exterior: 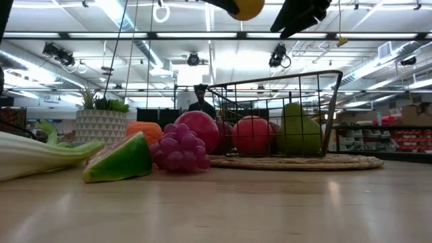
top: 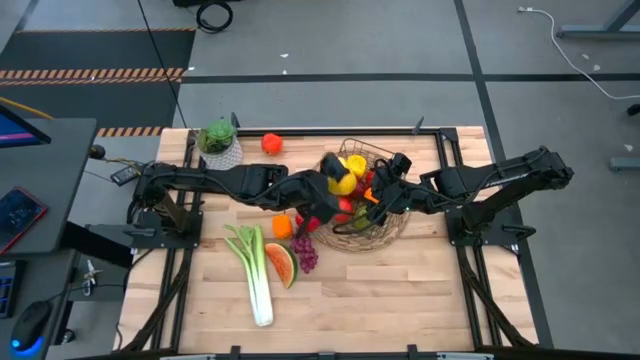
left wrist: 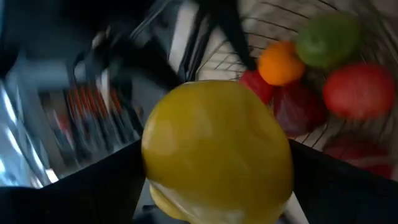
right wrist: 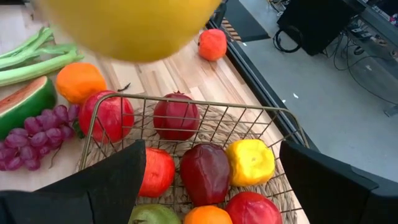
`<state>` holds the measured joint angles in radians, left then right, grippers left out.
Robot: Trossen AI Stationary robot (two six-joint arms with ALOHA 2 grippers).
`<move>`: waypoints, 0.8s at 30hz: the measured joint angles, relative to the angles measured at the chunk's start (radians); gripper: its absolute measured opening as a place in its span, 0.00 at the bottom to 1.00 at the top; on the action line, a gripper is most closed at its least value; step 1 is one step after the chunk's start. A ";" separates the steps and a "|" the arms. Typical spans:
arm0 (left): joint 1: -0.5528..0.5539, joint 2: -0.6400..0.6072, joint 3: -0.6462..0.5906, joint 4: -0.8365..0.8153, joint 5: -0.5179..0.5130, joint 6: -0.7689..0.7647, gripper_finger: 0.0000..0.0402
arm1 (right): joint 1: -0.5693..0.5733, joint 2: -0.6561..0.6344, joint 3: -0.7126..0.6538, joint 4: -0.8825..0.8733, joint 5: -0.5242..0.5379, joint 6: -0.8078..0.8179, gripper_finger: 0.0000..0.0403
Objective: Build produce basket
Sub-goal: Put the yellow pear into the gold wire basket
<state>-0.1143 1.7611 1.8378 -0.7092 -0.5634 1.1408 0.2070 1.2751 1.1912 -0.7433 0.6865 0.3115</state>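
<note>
Starting at your left, the leek (top: 255, 280), watermelon slice (top: 283, 264), grapes (top: 305, 252) and an orange (top: 282, 227) bell pepper are lying on the bench (top: 400, 290) just beside the basket (top: 392, 232), with one more red-orange fruit (top: 271, 143) sitting far back near the potted plant (top: 219, 143).

Your left gripper (top: 338, 178) is hovering above the basket's near-left edge, its fingers standing wide yet clamped on a yellow lemon (left wrist: 214, 149). The lemon is looking smooth, rounded and glossy, so I judge it light, stiff and a little slippery; you are best gripping it across its broad middle, as now.

The basket is a boxy brown wire grid on a wide woven rim, probably light enough to slide if nudged. It is already holding red apples (right wrist: 177, 116), a second yellow fruit (right wrist: 250, 162), an orange and a green pear (exterior: 297, 135).

On your right, the right gripper (top: 384, 196) is hanging over the basket with fingers apart, holding nothing.
</note>
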 joint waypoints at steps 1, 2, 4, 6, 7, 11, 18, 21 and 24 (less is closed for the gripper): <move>0.001 0.000 0.000 0.007 -0.021 -0.083 0.88 | 0.000 0.000 0.000 0.000 0.000 0.000 0.93; 0.003 0.000 0.000 0.009 -0.043 -0.157 0.88 | 0.000 0.000 0.000 0.000 0.000 0.000 0.93; 0.014 0.000 0.000 0.003 -0.083 -0.283 0.88 | 0.000 0.000 0.000 -0.004 0.000 0.001 0.93; 0.035 0.000 0.000 -0.003 -0.102 -0.393 0.88 | 0.000 0.000 0.000 -0.021 0.000 0.010 0.93; 0.048 0.000 0.000 -0.013 -0.105 -0.446 0.88 | 0.000 0.000 0.000 -0.033 0.000 0.018 0.93; 0.120 0.000 0.000 -0.078 -0.033 -0.681 0.88 | 0.001 -0.002 0.000 -0.115 -0.008 0.080 0.93; 0.266 0.000 0.000 -0.100 0.511 -0.955 0.88 | 0.003 -0.002 0.000 -0.251 -0.010 0.211 0.93; 0.296 0.009 -0.001 -0.076 0.656 -1.002 0.88 | 0.003 -0.002 0.000 -0.253 -0.010 0.217 0.93; 0.302 0.019 -0.042 0.000 0.730 -1.019 0.88 | 0.003 -0.002 0.000 -0.254 -0.010 0.217 0.93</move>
<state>0.1882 1.7804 1.7958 -0.7090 0.1666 0.1218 0.2100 1.2732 1.1914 -0.9970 0.6765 0.5288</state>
